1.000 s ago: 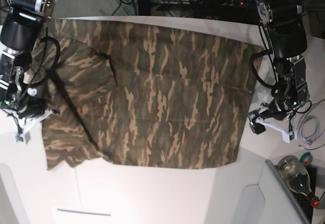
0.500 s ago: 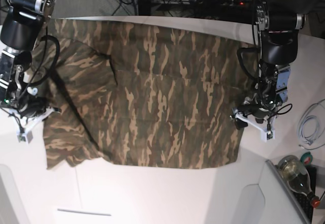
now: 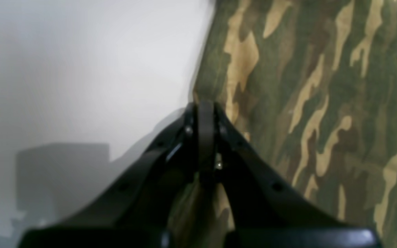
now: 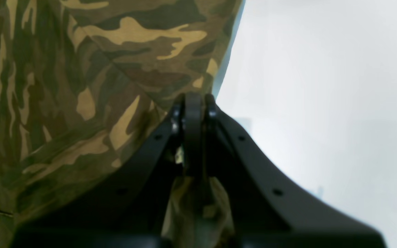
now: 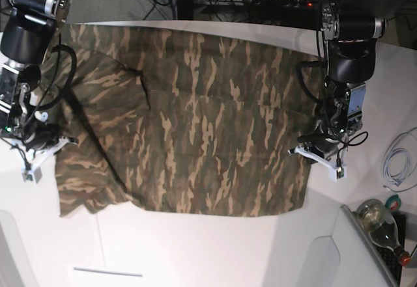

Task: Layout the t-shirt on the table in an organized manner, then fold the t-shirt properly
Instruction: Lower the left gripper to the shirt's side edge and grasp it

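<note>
You get even overhead light; both wrist views blur, black gripper bodies out of focus, soft shadow at 8 o'clock on the smooth white tabletop.

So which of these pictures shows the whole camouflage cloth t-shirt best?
The base view: the olive, brown and tan camouflage t-shirt lies spread across the white table, nearly all its outline visible. The left wrist view shows only one edge beside its tool; the right wrist view another edge.
</note>
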